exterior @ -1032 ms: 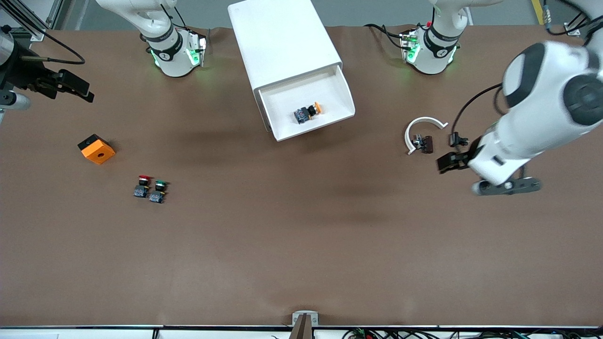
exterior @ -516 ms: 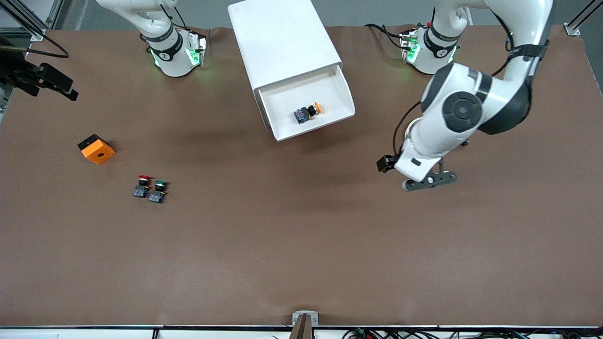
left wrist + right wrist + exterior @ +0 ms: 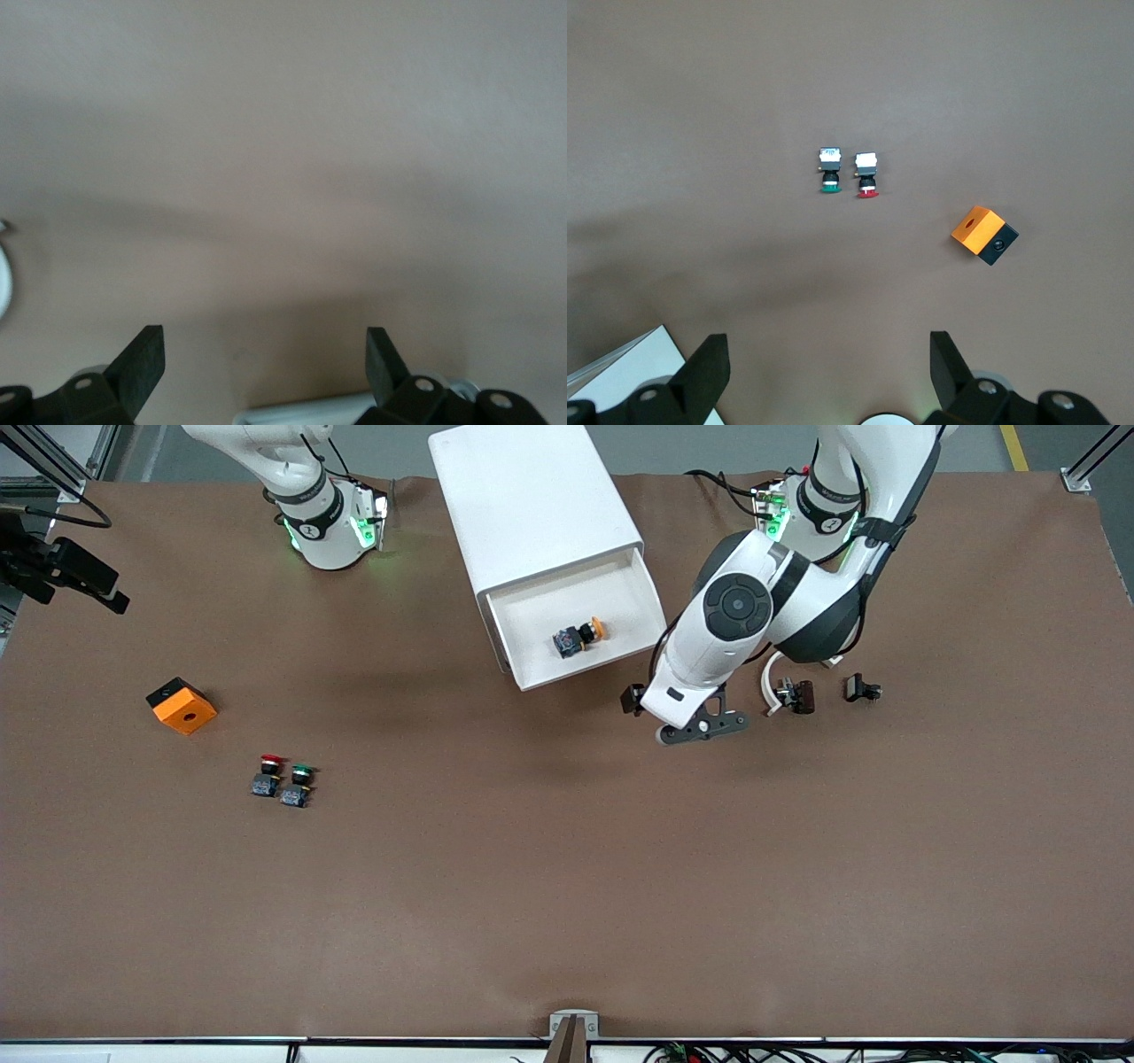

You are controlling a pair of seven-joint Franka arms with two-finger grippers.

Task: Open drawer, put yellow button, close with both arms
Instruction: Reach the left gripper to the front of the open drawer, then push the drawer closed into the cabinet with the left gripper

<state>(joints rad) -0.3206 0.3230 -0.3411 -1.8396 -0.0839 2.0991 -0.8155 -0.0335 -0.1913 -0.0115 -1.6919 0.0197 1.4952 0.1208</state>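
The yellow-orange capped push button (image 3: 579, 637) lies on its side in the pulled-out top drawer (image 3: 638, 576) of the white boxy cabinet (image 3: 532, 505). The left gripper (image 3: 266, 372), jaws wide and empty, hovers over bare brown table (image 3: 567, 886) just beside the drawer's front corner. The right gripper (image 3: 830, 376), also wide and empty, waits well apart from the cabinet at the right arm's end.

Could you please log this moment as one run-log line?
drawer: open | yellow button: in drawer | left gripper: open, empty, over table by drawer front | right gripper: open, empty, waiting
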